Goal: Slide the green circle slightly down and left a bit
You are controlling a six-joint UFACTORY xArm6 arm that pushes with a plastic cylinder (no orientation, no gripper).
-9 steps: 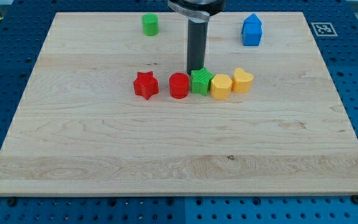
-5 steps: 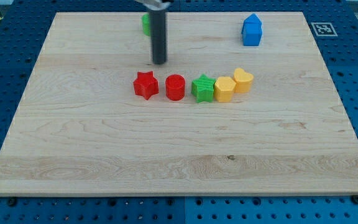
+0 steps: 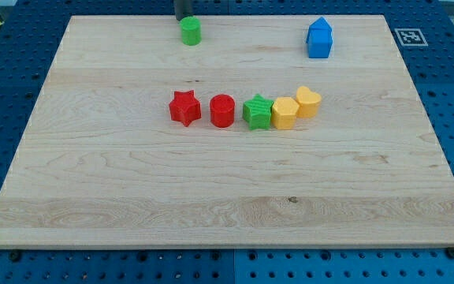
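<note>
Only a short piece of the robot's body shows in this view: the lower end of a straight rod, cut off by the view's top edge. It is dark grey, almost black, with a smooth and plain surface (no screws, cables or markings can be made out on it). The sides look straight and parallel, like a cylinder. The tip [image 3: 183, 19] seems to end flat, but its very end lies right at the green circle [image 3: 191, 31], so the exact edge is hard to tell.
</note>
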